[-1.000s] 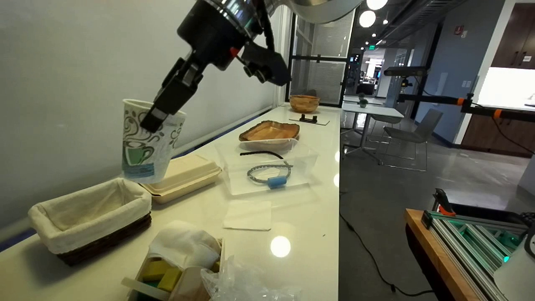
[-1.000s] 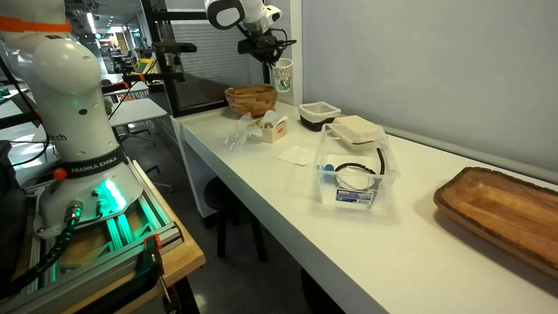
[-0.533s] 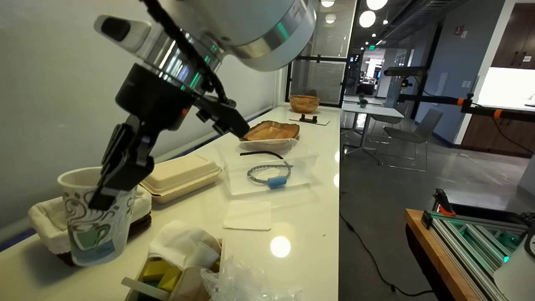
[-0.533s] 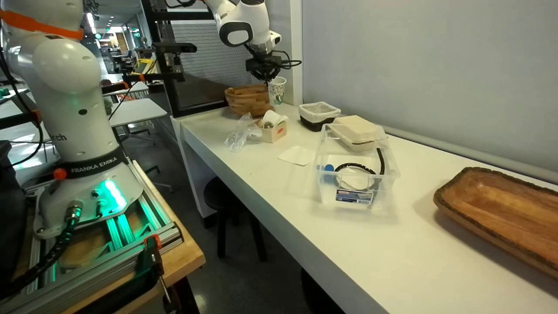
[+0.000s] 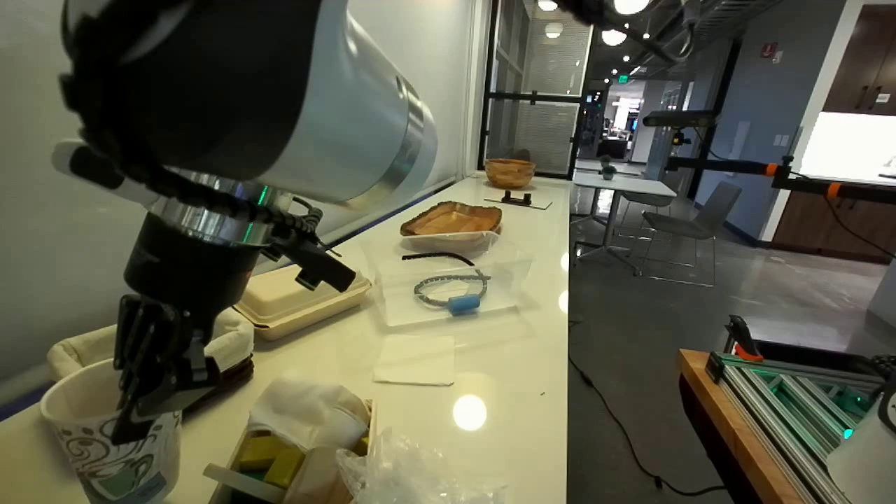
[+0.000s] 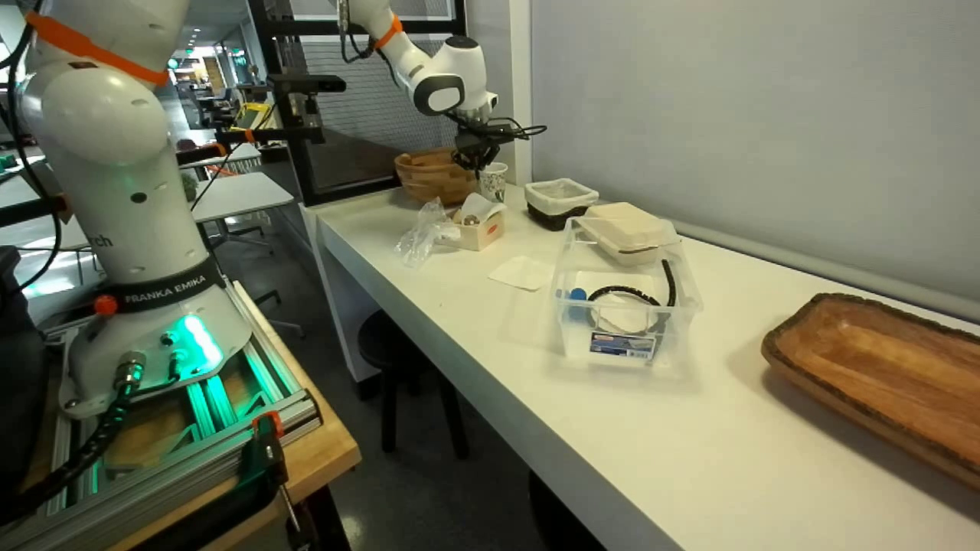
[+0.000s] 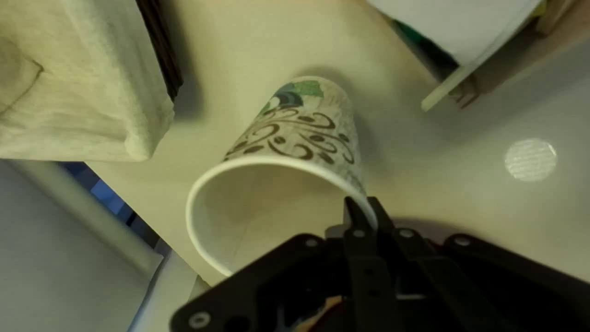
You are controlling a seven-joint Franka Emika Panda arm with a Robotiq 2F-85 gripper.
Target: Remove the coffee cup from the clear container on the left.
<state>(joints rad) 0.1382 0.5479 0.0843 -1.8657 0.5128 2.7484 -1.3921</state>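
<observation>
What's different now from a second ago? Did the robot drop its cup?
The coffee cup went down and leftward in an exterior view, closer to the counter. The gripper went with it and still pinches its rim, so nothing was dropped. The clear bin, takeout box and lined basket stayed where they were.

in an exterior view the claw [image 5: 130, 424] hides part of the coffee cup [image 5: 103, 451]

A pale wall [image 6: 750, 138] ran along the white tabletop [image 6: 727, 436]; grey chairs [image 5: 715, 210] and a table [image 5: 633, 185] stood on dark floor [image 5: 651, 329], round lamps [image 5: 613, 38] glowing above.
</observation>
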